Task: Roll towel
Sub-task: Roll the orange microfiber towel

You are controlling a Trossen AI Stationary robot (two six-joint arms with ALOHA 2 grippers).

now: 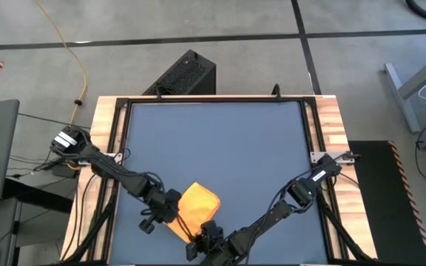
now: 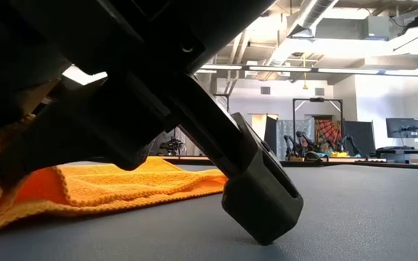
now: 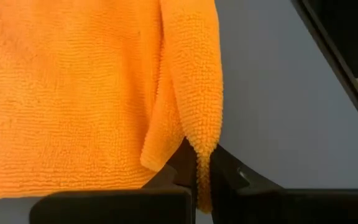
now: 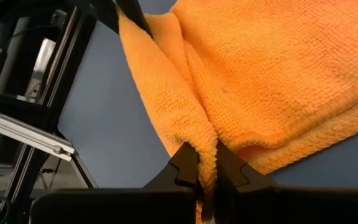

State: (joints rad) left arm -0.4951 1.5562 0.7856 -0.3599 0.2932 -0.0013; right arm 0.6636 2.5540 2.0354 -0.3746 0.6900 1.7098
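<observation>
The yellow-orange towel (image 1: 198, 201) lies on the dark blue tabletop (image 1: 220, 140), near its front edge and left of the middle. My left gripper (image 1: 174, 210) is shut on the towel's left end. My right gripper (image 1: 204, 230) is shut on its near end. Between them the towel's near-left edge (image 4: 166, 93) stands up as a ridge, while the rest of the cloth (image 2: 115, 187) lies flat on the table. My left gripper pinches a raised fold at the towel's edge (image 3: 199, 140) between its two fingers, coming slanting down from the table's left; a bit of cloth hangs on through the fingers. The rest of the towel lies on the table. My right gripper pinches the raised edge of the towel (image 4: 205, 134) between its two fingers, slanting down from the table's near right. The cloth is bunched at the fingers, several layers as it seems. The edge runs as a ridge toward my left gripper (image 4: 122, 14).
A wooden frame with black rails (image 1: 318, 140) runs round the table. A black box (image 1: 183, 74) stands on the floor beyond the far edge. The far and right parts of the tabletop (image 1: 257, 148) are bare.
</observation>
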